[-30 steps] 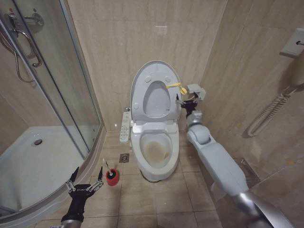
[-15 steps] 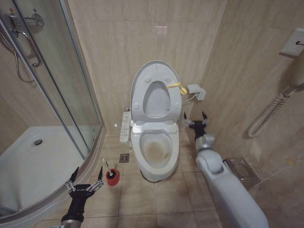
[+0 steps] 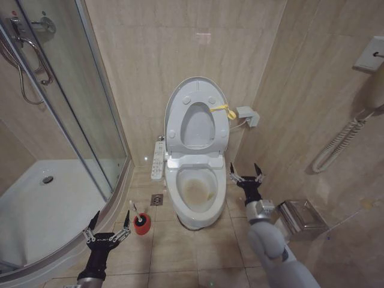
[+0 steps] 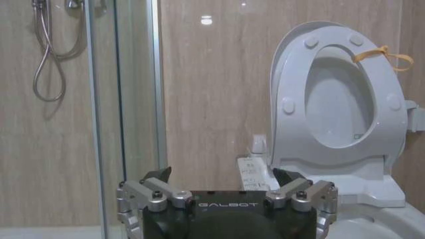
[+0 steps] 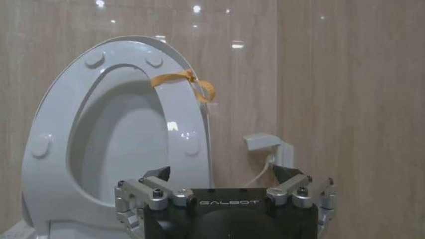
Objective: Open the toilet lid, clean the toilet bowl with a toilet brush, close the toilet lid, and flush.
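Note:
The toilet lid (image 3: 197,127) stands upright against the wall, with the ring seat (image 3: 180,99) raised in front of it and a yellow strap (image 3: 222,109) on the seat's rim. Below them lies the stained toilet bowl (image 3: 197,191), uncovered. The toilet brush (image 3: 132,209) stands in a red cup (image 3: 141,224) on the floor left of the bowl. My left gripper (image 3: 108,231) hovers open just left of the brush and holds nothing. My right gripper (image 3: 246,173) is open and bare beside the bowl's right side. The wrist views show the left gripper (image 4: 221,174) and the right gripper (image 5: 220,172) facing the raised lid (image 5: 126,139).
A glass shower enclosure (image 3: 90,102) with a white tray (image 3: 36,210) fills the left. A control panel (image 3: 158,159) hangs at the toilet's left side, and a floor drain (image 3: 157,199) sits below it. A steel box (image 3: 300,219) is mounted on the right wall.
My right arm has drawn back and down from beside the yellow strap on the raised seat to the bowl's right side. The left arm has stayed still.

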`<state>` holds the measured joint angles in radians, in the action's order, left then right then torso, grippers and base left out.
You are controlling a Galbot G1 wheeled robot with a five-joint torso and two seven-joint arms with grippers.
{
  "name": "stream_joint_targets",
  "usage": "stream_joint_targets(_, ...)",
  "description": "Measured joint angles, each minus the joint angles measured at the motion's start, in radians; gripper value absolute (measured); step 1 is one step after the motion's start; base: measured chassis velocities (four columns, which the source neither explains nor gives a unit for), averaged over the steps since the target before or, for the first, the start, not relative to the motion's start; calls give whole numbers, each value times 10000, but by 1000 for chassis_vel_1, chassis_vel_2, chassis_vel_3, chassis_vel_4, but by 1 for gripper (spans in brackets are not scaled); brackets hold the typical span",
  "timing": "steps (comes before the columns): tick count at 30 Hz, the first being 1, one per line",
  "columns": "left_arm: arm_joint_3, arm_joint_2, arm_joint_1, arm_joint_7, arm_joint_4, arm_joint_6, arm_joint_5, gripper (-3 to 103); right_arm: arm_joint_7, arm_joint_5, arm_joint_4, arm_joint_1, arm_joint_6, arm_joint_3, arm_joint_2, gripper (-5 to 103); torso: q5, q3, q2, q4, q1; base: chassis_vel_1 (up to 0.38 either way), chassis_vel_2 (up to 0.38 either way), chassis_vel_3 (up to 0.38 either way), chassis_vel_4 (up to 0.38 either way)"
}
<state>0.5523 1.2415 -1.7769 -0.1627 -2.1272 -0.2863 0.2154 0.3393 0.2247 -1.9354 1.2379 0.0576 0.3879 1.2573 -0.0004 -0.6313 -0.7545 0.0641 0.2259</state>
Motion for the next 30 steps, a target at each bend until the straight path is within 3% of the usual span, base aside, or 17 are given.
stream_joint_targets(9,0,0,0,0,0,0,0,100,376,-1093,-408,1327,237,806,685,100,2,0,1,0,0,0,0,0,0)
stream_joint_targets(14,0,0,0,0,0,0,0,100,359,-1188,-635,1674,261,1064,872,100,1,-1,0,1,1,0,0,0,0)
stream_joint_targets(21,0,0,0,0,0,0,0,100,184,-1387,-986,1959,291,958,1747,100,1,-1,1,-1,1,0,0,0,0)
stream_joint_targets(30,0,0,0,0,0,0,0,100,87,-1453,-952,1876,324,910,1917,100,1,-1,2,-1,1,0,0,0,0)
